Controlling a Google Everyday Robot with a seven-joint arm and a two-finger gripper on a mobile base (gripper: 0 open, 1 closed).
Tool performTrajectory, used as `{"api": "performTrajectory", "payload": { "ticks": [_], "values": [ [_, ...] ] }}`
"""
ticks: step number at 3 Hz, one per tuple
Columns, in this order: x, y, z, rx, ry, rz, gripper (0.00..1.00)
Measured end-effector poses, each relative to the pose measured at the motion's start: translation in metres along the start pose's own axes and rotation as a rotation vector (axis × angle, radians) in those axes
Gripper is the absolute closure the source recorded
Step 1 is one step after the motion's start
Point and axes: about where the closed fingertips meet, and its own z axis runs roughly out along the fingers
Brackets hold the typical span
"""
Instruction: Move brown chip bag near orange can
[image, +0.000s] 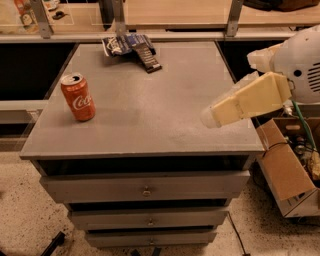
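Observation:
The brown chip bag (124, 44), crumpled foil with dark blue and white print, lies at the far edge of the grey cabinet top (160, 100). The orange can (78, 97) stands upright near the left edge, well apart from the bag. My gripper (209, 118) is at the tip of the cream arm link (250, 99) that reaches in from the right. It hovers over the right part of the top, far from both bag and can.
A small flat dark bar packet (149, 59) lies touching the bag's near right side. Metal posts (118, 20) and a shelf rail run behind the top. Drawers (146, 187) sit below. An open cardboard box (285, 172) stands on the floor at right.

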Motion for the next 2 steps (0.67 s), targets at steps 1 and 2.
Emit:
{"api": "performTrajectory", "payload": {
  "ticks": [1, 2],
  "values": [
    [0.003, -0.01, 0.005, 0.016, -0.023, 0.017, 0.0],
    [-0.004, -0.036, 0.027, 0.01, -0.073, -0.002, 0.0]
  ]
}}
